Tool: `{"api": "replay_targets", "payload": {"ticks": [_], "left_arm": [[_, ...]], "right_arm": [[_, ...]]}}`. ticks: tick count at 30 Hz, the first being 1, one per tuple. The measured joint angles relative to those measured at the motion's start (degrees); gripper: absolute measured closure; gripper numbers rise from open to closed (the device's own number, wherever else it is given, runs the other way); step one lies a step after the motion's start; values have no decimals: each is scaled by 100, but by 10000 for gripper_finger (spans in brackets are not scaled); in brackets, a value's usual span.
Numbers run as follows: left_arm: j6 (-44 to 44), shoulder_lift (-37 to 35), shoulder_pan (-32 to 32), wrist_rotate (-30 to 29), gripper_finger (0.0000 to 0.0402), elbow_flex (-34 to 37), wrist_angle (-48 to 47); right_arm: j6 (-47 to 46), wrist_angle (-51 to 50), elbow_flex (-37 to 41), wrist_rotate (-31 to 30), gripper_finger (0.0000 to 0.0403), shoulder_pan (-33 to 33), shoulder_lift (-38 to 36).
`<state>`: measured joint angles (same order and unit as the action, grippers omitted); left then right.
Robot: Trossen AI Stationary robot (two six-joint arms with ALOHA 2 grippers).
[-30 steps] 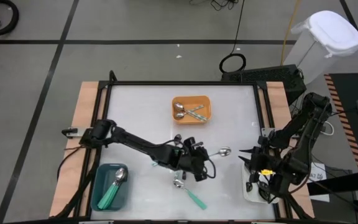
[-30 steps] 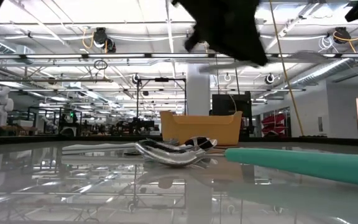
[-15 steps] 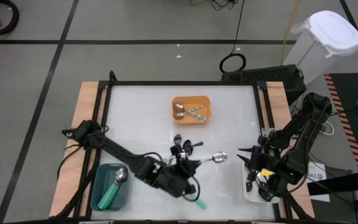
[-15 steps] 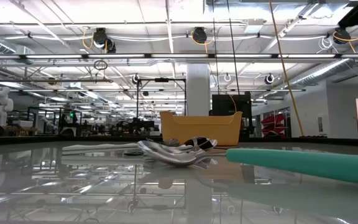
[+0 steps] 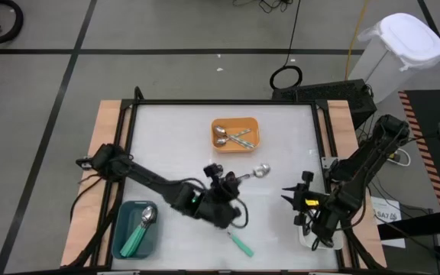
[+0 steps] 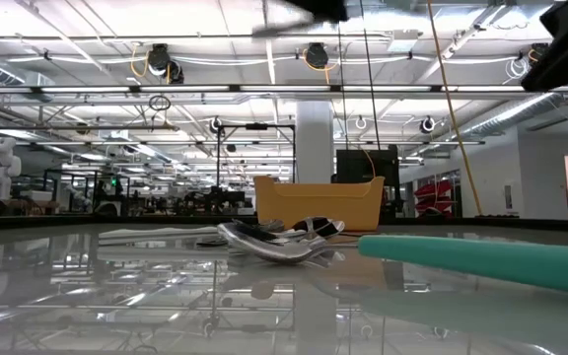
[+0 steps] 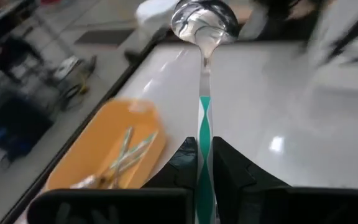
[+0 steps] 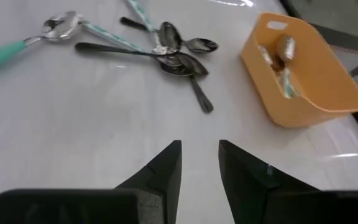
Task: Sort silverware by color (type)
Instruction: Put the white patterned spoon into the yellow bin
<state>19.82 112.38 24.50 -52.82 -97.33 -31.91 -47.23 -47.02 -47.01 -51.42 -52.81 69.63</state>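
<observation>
left claw pinches the handle of a teal-handled spoon; the silver bowl juts out ahead of the fingertips, lifted above the desk, near the orange tray. a heap of black and silver spoons lies on the desk just beside that claw. another teal spoon lies flat nearby. right claw hovers at the desk's right edge, fingers parted, holding nothing, well apart from the heap.
</observation>
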Motion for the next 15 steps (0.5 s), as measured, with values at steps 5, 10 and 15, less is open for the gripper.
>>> {"api": "replay_targets", "payload": {"ticks": [5, 10, 15], "left_arm": [[257, -43, -266, 156, 378, 799, 521], [-197, -53, -453, 1038, 378, 1480, 2419], [-981, -62, -519, 1649, 378, 2139, 4493]], "right_arm": [[555, 395, 111, 160, 303, 280, 0], [887, 847, 350, 511, 303, 547, 0], [1134, 1264, 513, 899, 303, 732, 0]]}}
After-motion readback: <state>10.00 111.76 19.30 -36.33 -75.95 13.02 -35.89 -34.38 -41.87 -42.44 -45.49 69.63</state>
